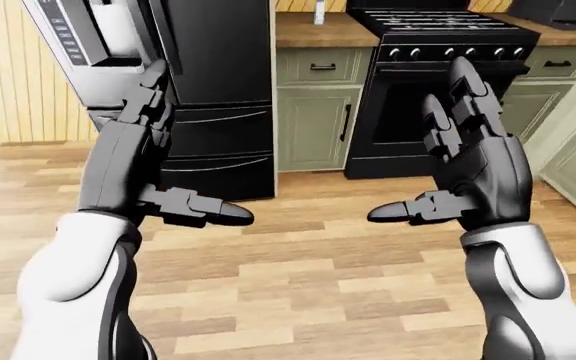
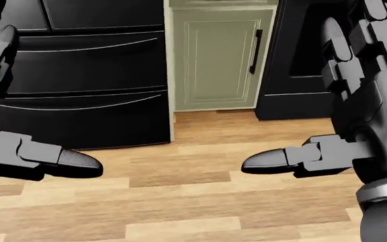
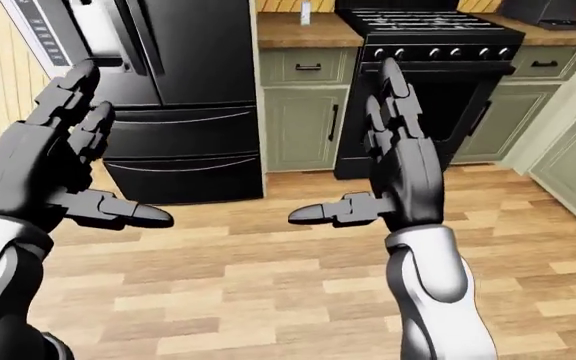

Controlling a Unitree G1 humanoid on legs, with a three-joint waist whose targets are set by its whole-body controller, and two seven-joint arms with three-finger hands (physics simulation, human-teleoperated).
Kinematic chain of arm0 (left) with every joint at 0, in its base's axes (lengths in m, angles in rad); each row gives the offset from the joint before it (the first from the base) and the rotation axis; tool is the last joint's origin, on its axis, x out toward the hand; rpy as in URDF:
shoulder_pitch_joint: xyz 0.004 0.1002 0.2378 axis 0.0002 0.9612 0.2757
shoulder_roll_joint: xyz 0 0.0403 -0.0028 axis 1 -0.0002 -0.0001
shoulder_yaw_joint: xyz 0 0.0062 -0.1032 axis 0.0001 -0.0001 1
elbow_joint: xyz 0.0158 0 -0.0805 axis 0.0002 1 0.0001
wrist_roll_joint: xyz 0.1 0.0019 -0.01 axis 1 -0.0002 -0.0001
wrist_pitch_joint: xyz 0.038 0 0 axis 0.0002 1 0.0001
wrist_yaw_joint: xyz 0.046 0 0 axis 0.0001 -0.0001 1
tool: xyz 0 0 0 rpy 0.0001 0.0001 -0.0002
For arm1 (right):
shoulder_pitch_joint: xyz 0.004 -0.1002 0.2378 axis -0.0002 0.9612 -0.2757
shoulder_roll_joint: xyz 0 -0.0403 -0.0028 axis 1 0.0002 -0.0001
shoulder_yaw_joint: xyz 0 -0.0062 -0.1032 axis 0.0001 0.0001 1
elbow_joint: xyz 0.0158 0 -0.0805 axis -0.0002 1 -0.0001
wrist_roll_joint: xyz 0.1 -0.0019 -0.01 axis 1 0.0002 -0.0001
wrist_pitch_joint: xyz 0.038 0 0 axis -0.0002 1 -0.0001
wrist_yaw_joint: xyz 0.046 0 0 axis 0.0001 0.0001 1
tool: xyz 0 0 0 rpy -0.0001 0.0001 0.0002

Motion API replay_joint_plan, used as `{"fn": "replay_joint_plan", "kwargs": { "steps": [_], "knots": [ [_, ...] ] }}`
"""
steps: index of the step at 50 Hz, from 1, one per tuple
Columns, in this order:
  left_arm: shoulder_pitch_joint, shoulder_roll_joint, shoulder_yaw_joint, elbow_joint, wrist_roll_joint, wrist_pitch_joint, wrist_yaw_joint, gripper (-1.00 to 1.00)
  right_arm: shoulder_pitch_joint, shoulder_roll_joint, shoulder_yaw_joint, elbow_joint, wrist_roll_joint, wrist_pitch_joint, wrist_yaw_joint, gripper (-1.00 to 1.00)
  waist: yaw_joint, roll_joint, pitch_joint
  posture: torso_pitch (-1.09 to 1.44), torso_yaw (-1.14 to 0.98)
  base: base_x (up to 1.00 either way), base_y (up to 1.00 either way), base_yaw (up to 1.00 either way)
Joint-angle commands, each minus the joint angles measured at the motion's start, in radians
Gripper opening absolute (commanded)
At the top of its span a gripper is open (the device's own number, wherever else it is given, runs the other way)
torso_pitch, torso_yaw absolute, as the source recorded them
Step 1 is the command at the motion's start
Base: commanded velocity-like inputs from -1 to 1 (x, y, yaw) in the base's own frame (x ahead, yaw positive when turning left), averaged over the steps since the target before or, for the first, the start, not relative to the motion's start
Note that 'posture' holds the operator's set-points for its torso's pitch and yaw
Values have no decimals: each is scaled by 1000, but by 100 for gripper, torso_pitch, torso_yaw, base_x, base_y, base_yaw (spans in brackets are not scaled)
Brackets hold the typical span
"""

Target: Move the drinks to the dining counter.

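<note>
I see what looks like a drink on the counter near the tall black refrigerator [image 1: 198,90]. My left hand [image 1: 138,161] and right hand [image 1: 468,161] are both spread and empty. Walking on blindly, I risk bumping the black stove [image 1: 438,82] right of that refrigerator.

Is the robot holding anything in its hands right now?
No. The left hand and the right hand are both open and empty.
</note>
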Motion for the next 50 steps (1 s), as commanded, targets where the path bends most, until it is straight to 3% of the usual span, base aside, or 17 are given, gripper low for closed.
{"fn": "replay_joint_plan", "kwargs": {
  "steps": [1,4,9,11,13,14,18,22,24,27,29,32,33,35,43,49,50],
  "knots": [
    [-31,4,2,-31,3,-49,2,100,-21,-9,-23,-35,-19,-38,2,100,-2,17,-22,0,0,13,-90,0],
    [-24,3,0,-33,5,-57,1,100,-15,-4,-20,-33,-29,-48,14,100,9,16,-30,0,0,14,-90,0],
    [-25,-2,-3,-29,9,-57,0,100,-21,-2,-25,-35,-38,-40,22,100,31,-26,-21,0,0,17,-90,0],
    [-24,-4,-5,-29,11,-60,1,100,-18,0,-25,-30,-40,-49,27,100,39,-66,-21,0,0,25,-89,0],
    [-17,-6,-10,-26,13,-69,1,100,-15,1,-24,-24,-43,-56,30,100,35,-161,-45,0,0,29,-90,0],
    [-16,-8,-9,-25,13,-71,1,100,-14,2,-24,-23,-43,-60,31,100,21,-108,-4,0,0,29,-90,0],
    [-9,-14,-13,-21,18,-81,0,100,-13,9,-27,-23,-32,-54,30,100,12,-86,-17,0,0,29,-85,0],
    [3,-20,-12,-13,21,-101,-1,100,1,11,-14,-12,-45,-71,32,100,4,-56,2,0,0,38,-79,0],
    [7,-20,-13,-16,23,-102,-2,100,0,12,-13,-13,-47,-70,34,100,19,-8,-8,0,0,62,-58,0],
    [7,-21,-9,-17,24,-102,-5,100,-4,12,-13,-21,-48,-62,34,100,66,-41,24,0,0,67,-19,0],
    [12,-22,-9,-16,25,-107,-5,100,-1,13,-11,-19,-52,-67,36,100,85,-51,12,0,0,67,-2,0],
    [12,-24,-5,-11,24,-112,-6,100,-1,15,-8,-15,-55,-72,39,100,57,-137,6,0,0,67,-1,0],
    [11,-24,-5,-11,24,-112,-6,100,-5,16,-9,-17,-54,-67,39,100,62,-101,20,0,0,67,-1,0],
    [11,-24,-4,-11,24,-112,-6,100,-7,15,-9,-20,-55,-63,39,100,36,-103,-5,0,0,68,-1,0],
    [2,-21,-4,-14,24,-103,-8,100,-11,16,-8,-21,-57,-62,40,100,-9,-66,-17,0,0,67,-1,0],
    [17,-28,-7,-10,24,-121,-5,100,-2,23,-8,-26,-39,-62,48,100,-19,10,-31,0,0,57,3,0],
    [17,-27,-8,-13,25,-119,-6,100,-1,28,-9,-30,-30,-61,46,100,13,-33,-40,0,0,0,0,67]
  ]
}}
